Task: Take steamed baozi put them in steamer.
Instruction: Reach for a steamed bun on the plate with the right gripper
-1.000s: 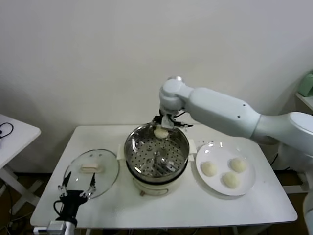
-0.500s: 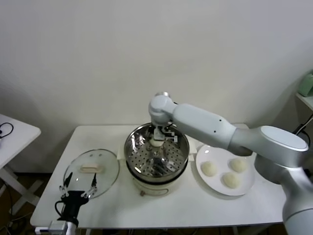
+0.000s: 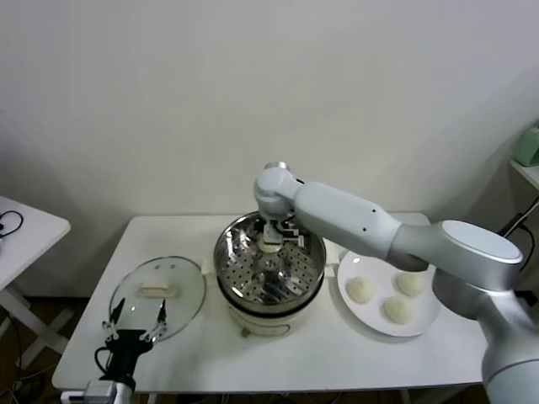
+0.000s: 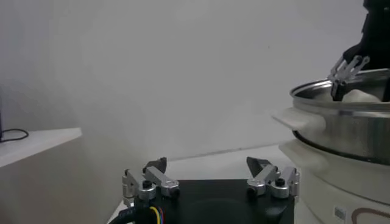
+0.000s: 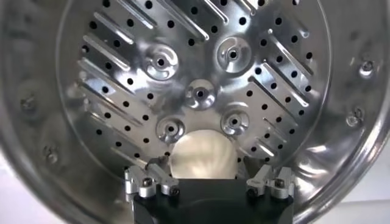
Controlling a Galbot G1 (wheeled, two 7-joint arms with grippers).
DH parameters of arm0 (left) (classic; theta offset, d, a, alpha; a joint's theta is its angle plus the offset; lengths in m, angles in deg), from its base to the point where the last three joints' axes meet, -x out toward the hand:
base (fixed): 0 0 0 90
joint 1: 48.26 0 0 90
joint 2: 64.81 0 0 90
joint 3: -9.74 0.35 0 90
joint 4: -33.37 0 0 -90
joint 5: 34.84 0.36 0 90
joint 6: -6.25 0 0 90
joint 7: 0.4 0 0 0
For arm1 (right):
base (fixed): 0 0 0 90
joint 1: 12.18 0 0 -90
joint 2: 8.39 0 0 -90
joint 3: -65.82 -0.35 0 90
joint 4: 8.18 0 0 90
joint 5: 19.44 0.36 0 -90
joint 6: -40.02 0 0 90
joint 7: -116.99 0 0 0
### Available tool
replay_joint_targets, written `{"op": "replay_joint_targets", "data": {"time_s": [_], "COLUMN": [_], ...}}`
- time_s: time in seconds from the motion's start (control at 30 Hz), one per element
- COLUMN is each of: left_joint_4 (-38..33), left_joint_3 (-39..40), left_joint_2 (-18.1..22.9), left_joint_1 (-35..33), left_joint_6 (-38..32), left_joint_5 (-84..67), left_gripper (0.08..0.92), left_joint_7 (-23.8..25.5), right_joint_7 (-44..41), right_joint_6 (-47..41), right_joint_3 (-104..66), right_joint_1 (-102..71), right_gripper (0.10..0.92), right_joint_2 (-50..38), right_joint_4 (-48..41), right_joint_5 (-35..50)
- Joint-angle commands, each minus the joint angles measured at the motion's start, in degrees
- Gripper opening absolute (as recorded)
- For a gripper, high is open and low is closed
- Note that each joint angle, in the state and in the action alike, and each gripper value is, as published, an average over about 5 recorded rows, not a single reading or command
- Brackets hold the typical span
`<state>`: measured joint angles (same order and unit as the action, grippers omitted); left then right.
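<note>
Right hand (image 3: 271,238) has dropped into the steamer (image 3: 269,268) and let go of its baozi (image 5: 202,156).
The bun lies on the perforated floor near the 12 o'clock rim, between wide fingers. Three baozi (image 3: 360,290) wait on the plate (image 3: 425,318) at 3 o'clock. Left hand (image 3: 133,321) hangs wide at the bench's (image 3: 337,353) 7 o'clock edge, by the lid (image 3: 157,296).

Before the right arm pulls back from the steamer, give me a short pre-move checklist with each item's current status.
1. Right gripper jaws open: ok.
2. Bun resting on the steamer floor: ok.
3. Bun free of both jaws: cannot tell, it sits close between them.
4. Three buns waiting on the plate: ok.
5. Left gripper open, parked by the glass lid, away from the steamer: ok.
</note>
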<state>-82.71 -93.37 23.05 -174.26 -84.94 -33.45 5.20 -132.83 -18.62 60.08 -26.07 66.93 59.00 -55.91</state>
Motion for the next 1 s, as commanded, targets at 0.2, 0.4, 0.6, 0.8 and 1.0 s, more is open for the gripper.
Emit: {"op": "replay_joint_targets", "data": {"time_s": [0.2,0.4,0.6,0.8,1.0], "left_joint_4": [-0.2,-0.3,-0.8,-1.0,-1.3], "left_joint_3": [0.4,1.1,2.4,3.2,3.4], "left_joint_2": [0.0,-0.3,-0.4,-0.4,-0.3], "left_joint_1": [0.2,0.7,1.1,1.1,1.2], "left_joint_6": [0.3,0.5,0.8,0.9,1.0], "left_joint_5": [0.0,0.0,0.2,0.6,0.7], "left_gripper": [0.823,0.823,0.823,0.823,0.823], "left_joint_7": [-0.2,-0.2,-0.2,0.0,-0.1], "right_joint_7": [-2.1,2.3,2.6,2.5,3.6], "right_joint_6": [-7.7,-25.7,-33.4,-38.4,-39.7], "right_joint_3": [3.6,17.3,21.2,15.6,8.5], "right_joint_1": [14.0,25.8,23.3,10.3,-2.1], "right_gripper": [0.823,0.823,0.823,0.823,0.823], "right_joint_2": [-14.6,-26.4,-34.3,-39.6,-38.6], "right_joint_4": [10.9,11.9,8.1,7.0,3.6], "right_joint_5": [21.0,48.0,55.7,54.1,48.5]}}
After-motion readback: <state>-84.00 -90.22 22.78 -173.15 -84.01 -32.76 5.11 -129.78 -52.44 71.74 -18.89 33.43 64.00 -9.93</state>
